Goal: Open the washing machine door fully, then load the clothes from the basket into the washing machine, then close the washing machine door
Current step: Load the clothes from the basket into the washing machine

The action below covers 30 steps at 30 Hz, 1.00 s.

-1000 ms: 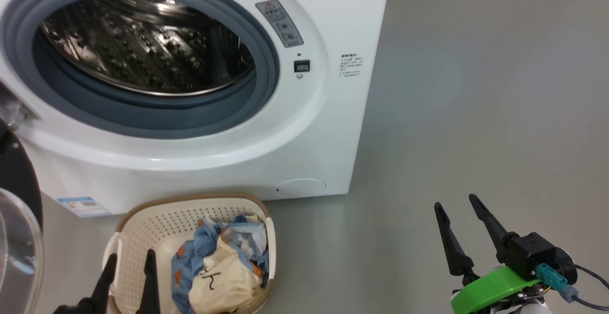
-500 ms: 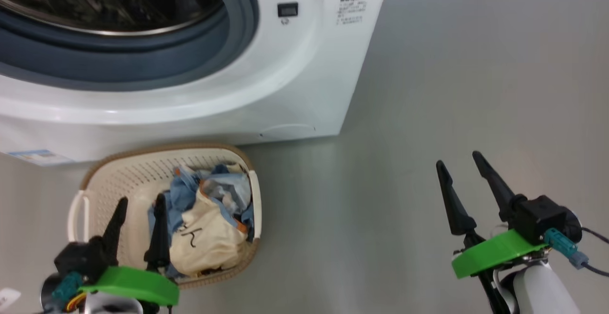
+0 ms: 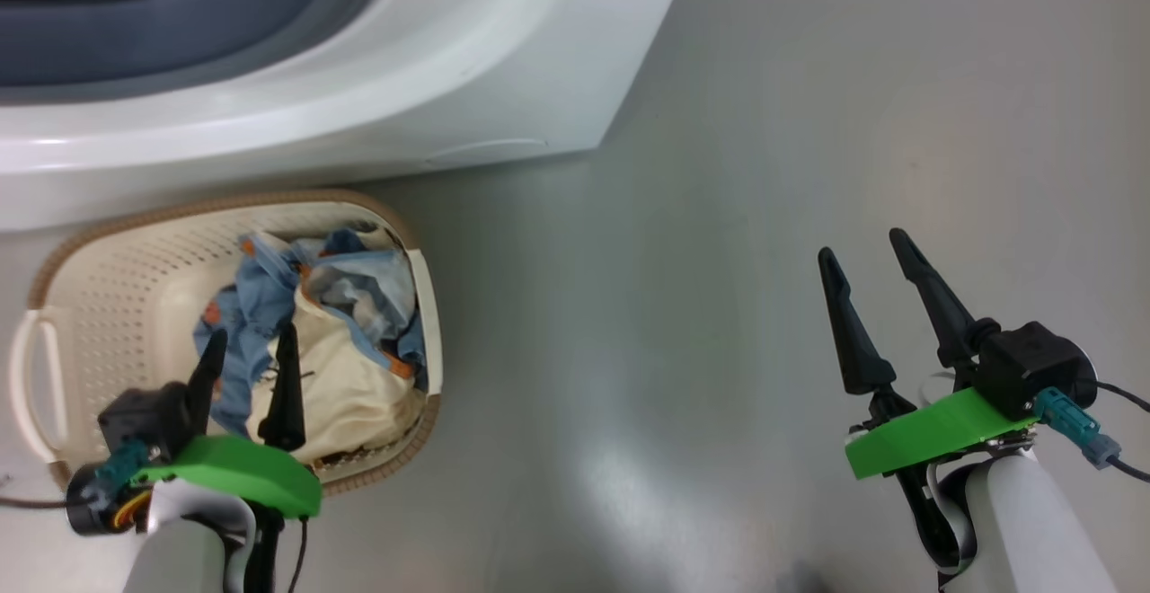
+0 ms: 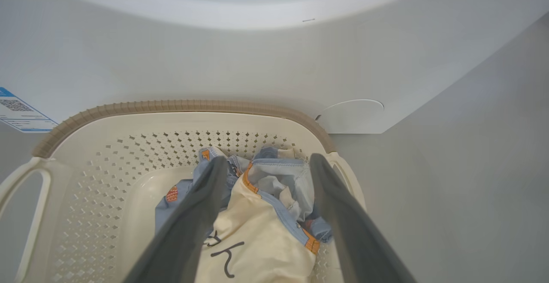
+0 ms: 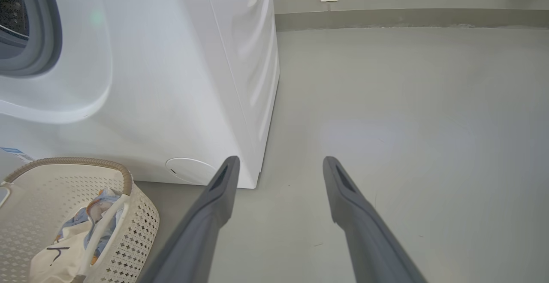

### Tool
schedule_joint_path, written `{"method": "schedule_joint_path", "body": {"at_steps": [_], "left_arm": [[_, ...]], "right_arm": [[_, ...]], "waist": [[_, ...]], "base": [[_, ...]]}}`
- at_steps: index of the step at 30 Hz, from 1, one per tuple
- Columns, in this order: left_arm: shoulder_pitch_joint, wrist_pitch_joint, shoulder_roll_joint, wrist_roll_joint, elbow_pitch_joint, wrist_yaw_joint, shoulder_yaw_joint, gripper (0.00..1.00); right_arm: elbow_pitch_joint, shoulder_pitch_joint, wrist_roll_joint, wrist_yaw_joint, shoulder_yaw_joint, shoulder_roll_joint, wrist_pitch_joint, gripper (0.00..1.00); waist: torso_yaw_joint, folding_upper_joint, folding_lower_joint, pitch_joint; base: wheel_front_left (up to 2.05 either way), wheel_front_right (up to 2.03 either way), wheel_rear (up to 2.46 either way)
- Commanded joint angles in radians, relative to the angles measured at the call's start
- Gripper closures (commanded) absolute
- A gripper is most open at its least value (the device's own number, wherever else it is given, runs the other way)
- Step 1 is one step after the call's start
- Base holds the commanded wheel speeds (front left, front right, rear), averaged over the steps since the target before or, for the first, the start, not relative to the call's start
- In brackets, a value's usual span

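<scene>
Two claws stayed wide and empty: left claw (image 3: pixel 252 332) over the clothes (image 3: pixel 346 301) in the basket (image 3: pixel 180 207), right claw (image 3: pixel 860 244) above floor (image 3: pixel 674 305); the head view had tipped downward.

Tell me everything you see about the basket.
The basket is a cream plastic tub, rectangular with rounded corners, perforated walls, a brown woven-look rim and a loop handle at each end. It stands upright on the grey floor just before the washer, holding a heap of blue and cream clothes toward its right end. The open left claw hangs over them.
</scene>
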Motion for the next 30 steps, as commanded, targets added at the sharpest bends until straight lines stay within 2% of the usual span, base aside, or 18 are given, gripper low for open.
{"method": "schedule_joint_path", "body": {"at_steps": [1,20,24,30], "left_arm": [[-0.007,-0.005,0.027,0.004,-0.007,-0.002,0.025,0.0],[-0.227,-0.003,0.166,-0.06,0.35,-0.002,-0.068,0.0],[-0.272,0.034,0.199,-0.076,0.44,-0.002,-0.107,0.0],[-0.331,0.072,0.231,-0.087,0.495,-0.002,-0.147,0.0]], "right_arm": [[-0.025,0.0,0.012,0.003,0.027,0.005,-0.012,0.0],[-0.046,-0.056,0.036,0.003,0.038,0.025,-0.012,0.0],[-0.045,-0.063,0.044,0.003,0.046,0.028,-0.012,0.0],[-0.039,-0.066,0.062,0.003,0.052,0.03,-0.012,0.0]], "waist": [[-0.035,0.0,-0.0002,0.065],[-0.103,0.0,-0.0002,0.279],[-0.12,0.0,-0.0002,0.3],[-0.138,0.0,-0.0002,0.324]], "base": [[0.0,0.0,0.0],[0.0,0.0,0.0],[0.0,0.0,0.0],[0.0,0.0,0.0]]}}
